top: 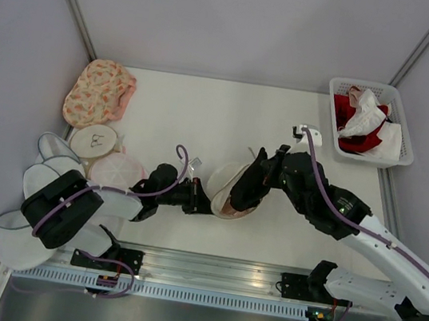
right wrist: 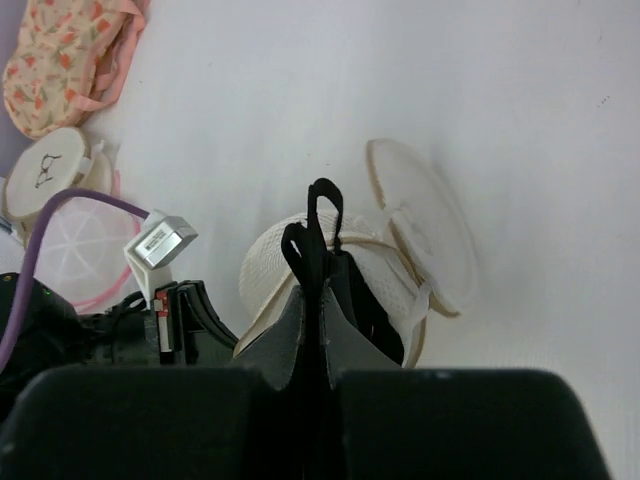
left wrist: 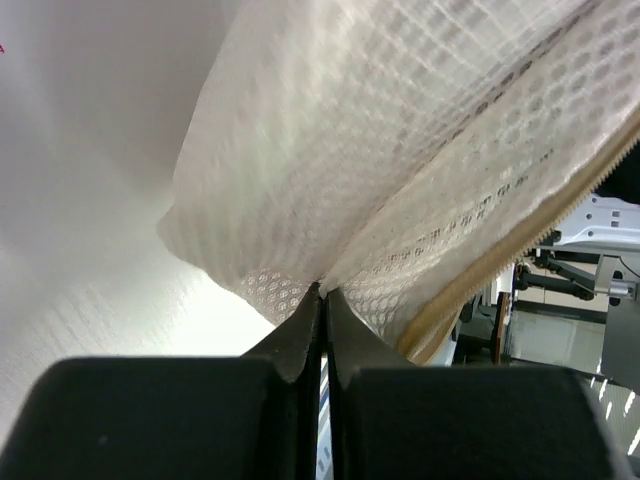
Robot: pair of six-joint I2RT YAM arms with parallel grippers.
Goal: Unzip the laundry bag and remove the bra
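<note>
The laundry bag (top: 225, 185), a round cream-white mesh pouch, lies unzipped at the table's middle with its flat lid (right wrist: 420, 225) flapped open. My left gripper (top: 206, 205) is shut on the bag's mesh wall (left wrist: 400, 150) beside the tan zip tape (left wrist: 520, 240), with its tips (left wrist: 323, 290) pinching the fabric. My right gripper (top: 266, 162) is shut on a black bra strap (right wrist: 322, 215), which loops up above the bag's opening (right wrist: 270, 260). The rest of the bra hangs below it, mostly out of the bag and in plain view.
A peach floral bag (top: 98, 92) lies at the back left. In front of it are a round pouch with a bra icon (top: 94, 141), a pink-rimmed pouch (top: 116, 170) and several white pouches (top: 50, 176). A white basket (top: 335, 88) of red and white clothes stands at the back right.
</note>
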